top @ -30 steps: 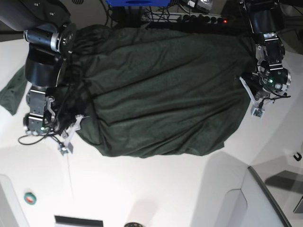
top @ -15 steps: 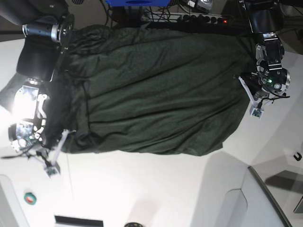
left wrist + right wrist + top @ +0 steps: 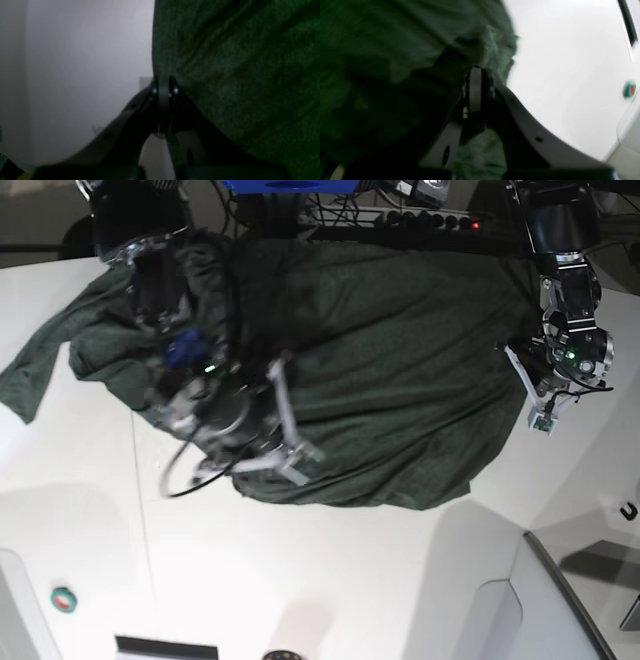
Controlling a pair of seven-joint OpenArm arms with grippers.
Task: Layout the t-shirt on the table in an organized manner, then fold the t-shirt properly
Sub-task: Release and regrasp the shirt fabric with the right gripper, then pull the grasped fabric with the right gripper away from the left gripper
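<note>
The dark green t-shirt (image 3: pixel 400 350) lies wrinkled across the far half of the white table (image 3: pixel 350 580). One sleeve reaches out to the far left. My right gripper (image 3: pixel 297 460) is over the shirt's near-left part, blurred by motion. In the right wrist view this gripper (image 3: pixel 475 72) is shut on a bunched fold of the t-shirt (image 3: pixel 382 50). My left gripper (image 3: pixel 541 418) sits at the shirt's right edge. In the left wrist view its jaws (image 3: pixel 163 83) are pressed together right at the hem of the t-shirt (image 3: pixel 237 75), with bare table (image 3: pixel 75 62) beside them.
A round green and red button (image 3: pixel 63 599) sits near the front left and also shows as the button (image 3: pixel 629 89). A thin dark seam line (image 3: pixel 145 530) runs toward the front. A raised white panel (image 3: pixel 570 600) fills the front right. Cables and a power strip (image 3: pixel 400 218) line the back.
My right arm has swung from the table's left side in over the shirt, dragging the near-left edge rightward. The left sleeve is now uncovered. The left arm has stayed put.
</note>
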